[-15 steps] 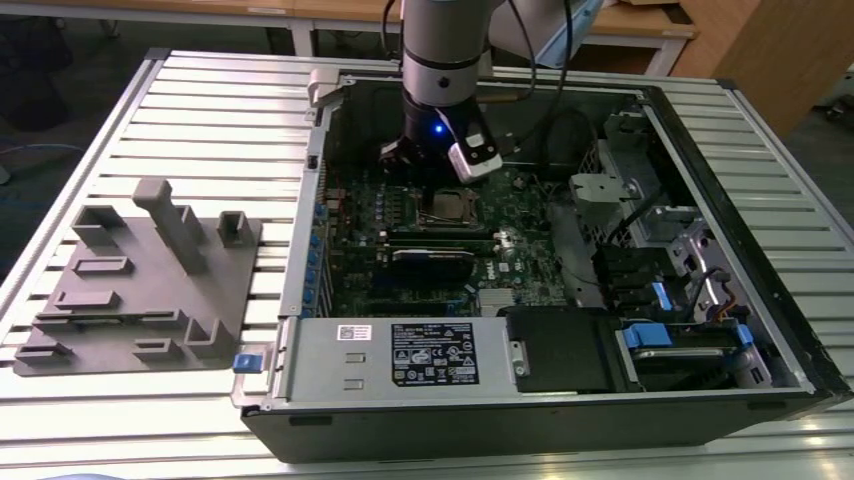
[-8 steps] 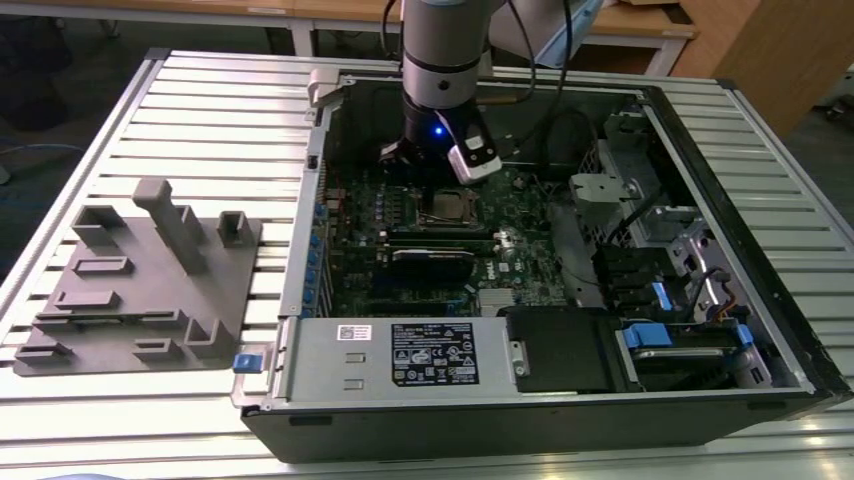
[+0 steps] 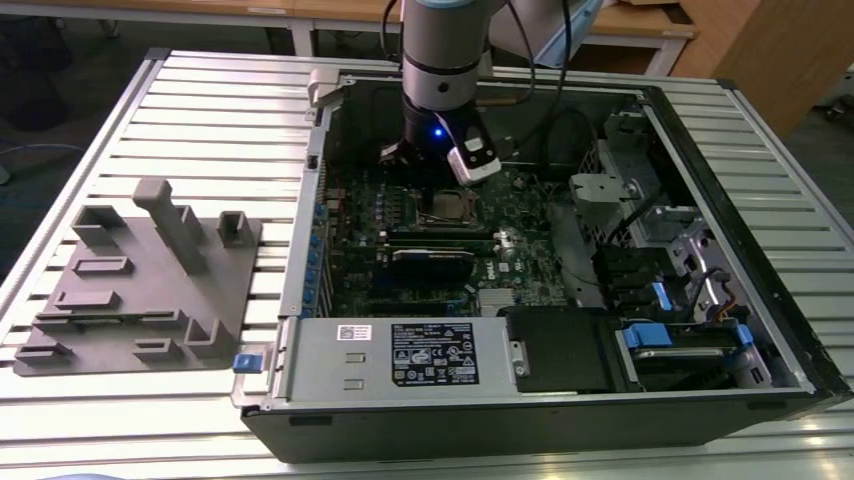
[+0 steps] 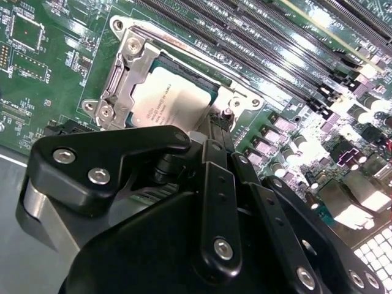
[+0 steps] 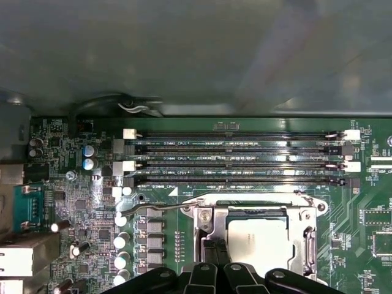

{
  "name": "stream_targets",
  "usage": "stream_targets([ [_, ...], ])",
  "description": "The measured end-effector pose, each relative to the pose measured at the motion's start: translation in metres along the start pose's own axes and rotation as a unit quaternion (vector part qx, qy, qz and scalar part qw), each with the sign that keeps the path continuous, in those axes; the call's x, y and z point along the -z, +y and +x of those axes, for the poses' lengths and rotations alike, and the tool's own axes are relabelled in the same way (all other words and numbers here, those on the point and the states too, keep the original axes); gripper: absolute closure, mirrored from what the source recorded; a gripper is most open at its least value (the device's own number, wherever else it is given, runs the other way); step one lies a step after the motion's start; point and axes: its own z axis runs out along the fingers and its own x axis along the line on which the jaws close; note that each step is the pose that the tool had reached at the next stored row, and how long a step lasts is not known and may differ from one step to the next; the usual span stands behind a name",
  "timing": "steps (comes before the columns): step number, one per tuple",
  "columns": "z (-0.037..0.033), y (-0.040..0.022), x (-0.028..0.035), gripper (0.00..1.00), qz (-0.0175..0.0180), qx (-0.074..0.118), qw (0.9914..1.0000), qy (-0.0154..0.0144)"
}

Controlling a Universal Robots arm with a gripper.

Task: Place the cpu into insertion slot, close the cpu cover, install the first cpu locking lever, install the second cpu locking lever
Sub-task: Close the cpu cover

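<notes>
From the exterior view I see the open case (image 3: 561,420) lying on the slatted surface (image 3: 200,110), with a grey fixture (image 3: 134,280) close beside it towards that view's left. My arm (image 3: 441,60) reaches down into the case, its lower end just above the slot (image 3: 451,222) on the green board (image 3: 521,265). In the second wrist view my hand (image 4: 219,124) has its two black fingers (image 4: 211,153) pressed together with nothing visible between them, and their tips sit right at the edge of the slot beside a small screw post (image 4: 227,113). I cannot tell whether the tips touch the metal. The cpu (image 4: 174,92) lies flat inside the slot, silver top up, and the cover (image 4: 125,82) is down around it, framing the chip. In the first wrist view the cpu (image 5: 257,242) is again seated in the slot with the cover (image 5: 205,220) lying over its edges, and my hand (image 5: 215,245) points at the cover's near side, fingers together. A thin metal lever (image 5: 162,207) runs out from the slot's corner along the board, between the slot and the long memory slots (image 5: 239,156). I cannot tell whether it is latched.
</notes>
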Motion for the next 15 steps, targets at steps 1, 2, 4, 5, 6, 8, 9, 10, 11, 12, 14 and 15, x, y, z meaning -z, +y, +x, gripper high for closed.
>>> stream_targets([
  [1,0.0001,0.0000,-0.0002,0.89,0.0000,0.000,1.00000,0.0000],
  [2,0.0001,0.0001,-0.0004,0.89,-0.0001,0.000,1.00000,-0.0001],
  [4,0.0001,0.0001,-0.0004,0.89,-0.0001,0.000,1.00000,0.0000],
  [5,0.0002,0.0001,-0.0005,0.89,0.0000,0.000,1.00000,-0.0001],
  [6,0.0002,0.0001,-0.0011,0.89,-0.0003,0.000,1.00000,-0.0002],
  [8,0.0002,0.0000,-0.0021,0.89,-0.0001,0.000,1.00000,-0.0001],
  [9,0.0002,0.0000,-0.0021,0.89,0.0000,0.000,1.00000,0.0000],
  [10,0.0002,0.0000,-0.0021,0.89,0.0000,0.000,1.00000,0.0000],
  [11,0.0002,0.0000,-0.0021,0.89,0.0000,0.000,1.00000,0.0000],
  [12,0.0002,0.0000,-0.0022,0.89,0.0000,0.000,1.00000,0.0000],
  [14,0.0002,0.0001,-0.0031,0.89,-0.0003,0.000,1.00000,-0.0002],
  [15,0.0002,0.0000,-0.0036,0.89,-0.0002,0.000,1.00000,-0.0001],
])
